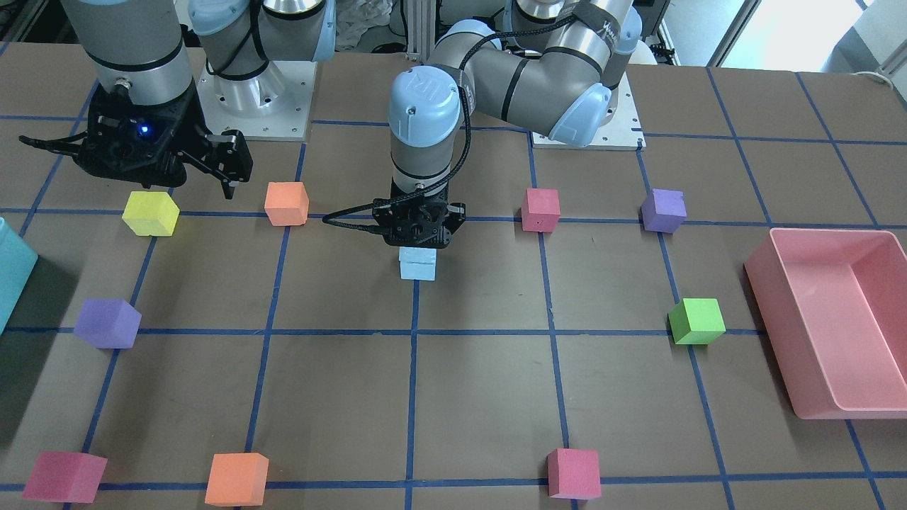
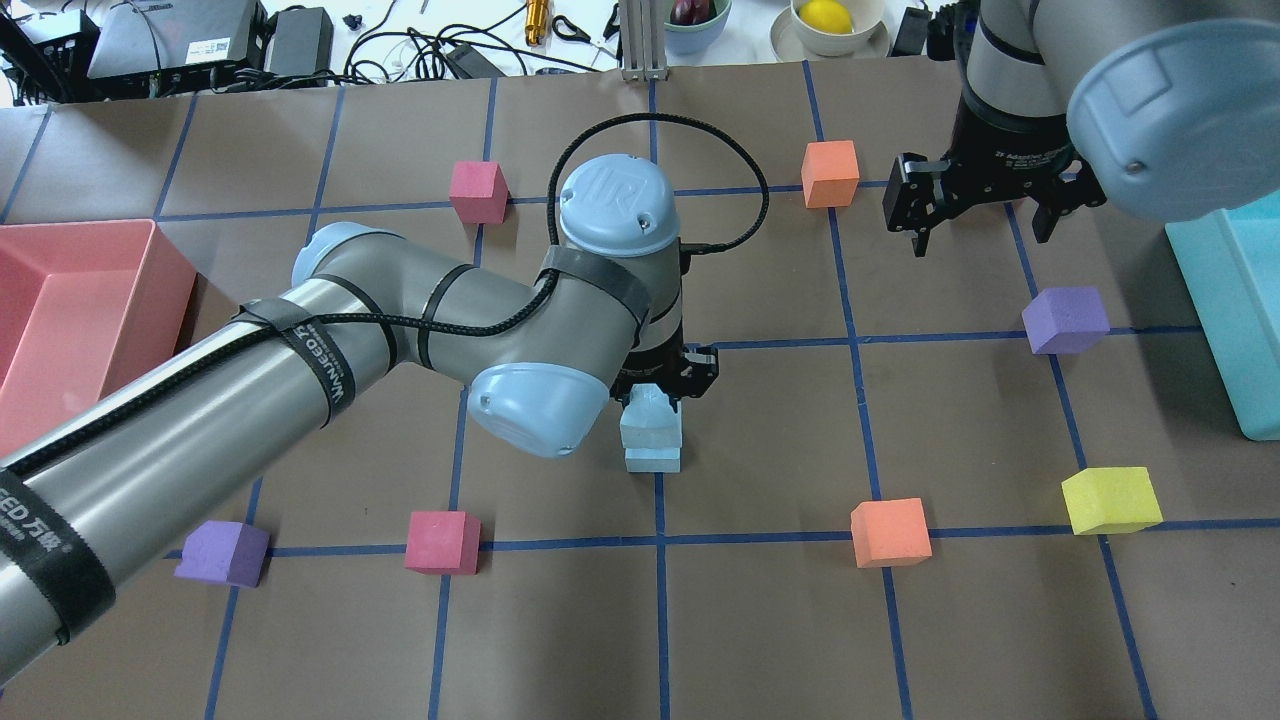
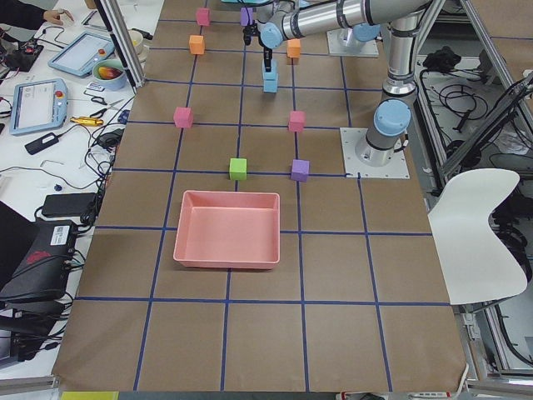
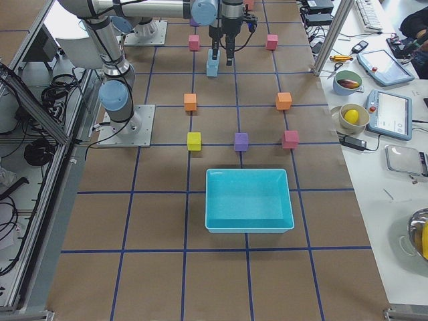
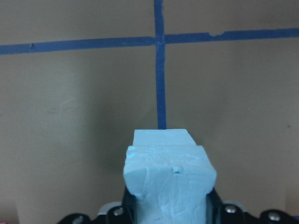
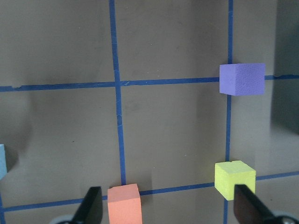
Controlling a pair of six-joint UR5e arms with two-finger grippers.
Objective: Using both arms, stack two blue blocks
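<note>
The counter [image 2: 900, 650] is marked with a blue tape grid. The left arm [image 2: 350, 340] is extended to the centre, wrist pointed down. The right arm [image 2: 1010, 60] is held above its own side. The left gripper [image 2: 655, 395] is clamped on the upper blue block [image 2: 648, 415]. The right gripper [image 2: 982, 225] is spread apart, nothing between the fingers. The upper block is seen resting on the lower blue block [image 2: 653, 460], slightly offset, on a grid line near the counter's middle.
</note>
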